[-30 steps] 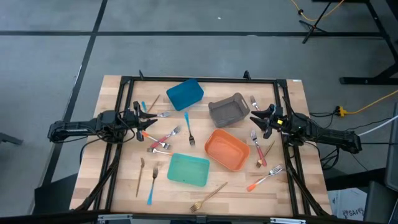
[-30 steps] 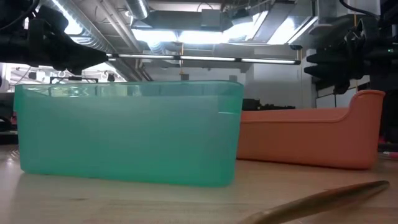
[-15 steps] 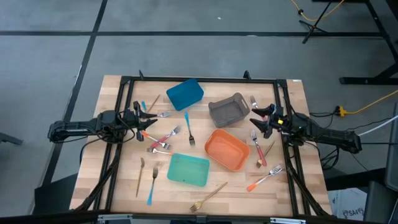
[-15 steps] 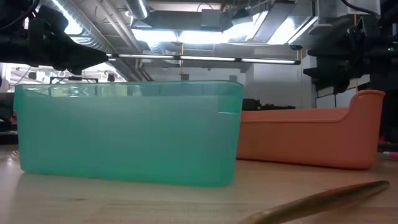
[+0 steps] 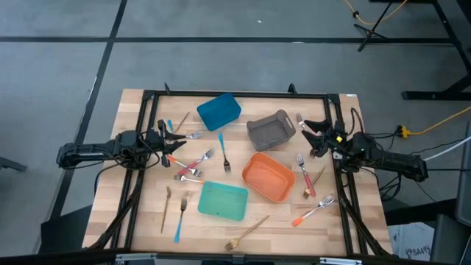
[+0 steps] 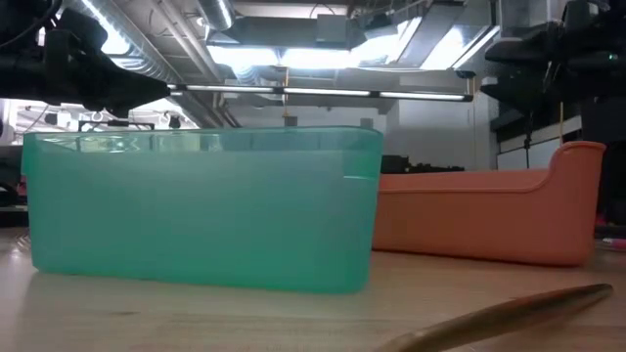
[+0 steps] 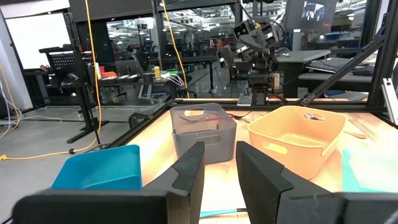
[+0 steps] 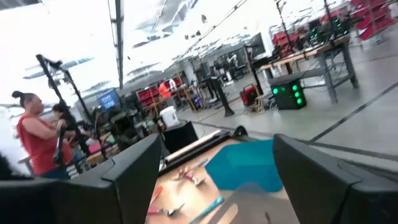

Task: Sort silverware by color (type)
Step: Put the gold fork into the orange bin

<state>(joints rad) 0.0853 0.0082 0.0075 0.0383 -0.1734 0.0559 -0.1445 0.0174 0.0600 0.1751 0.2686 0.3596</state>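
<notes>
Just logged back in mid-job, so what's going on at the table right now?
Silverware sorting is under way. The right gripper hangs open beside the grey bin, holding nothing. The left gripper waits over the table's left side near some red-handled forks. Most utensils lie loose on the table around the blue bin, orange bin and teal bin.

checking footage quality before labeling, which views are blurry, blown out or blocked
High view: evenly lit and sharp. Low view: the teal bin fills the frame, ceiling lights glare behind, and the gold utensil up close is out of focus. Right wrist view: motion-blurred, washed out above. Left wrist view: clear, with bright glare on the table.
</notes>
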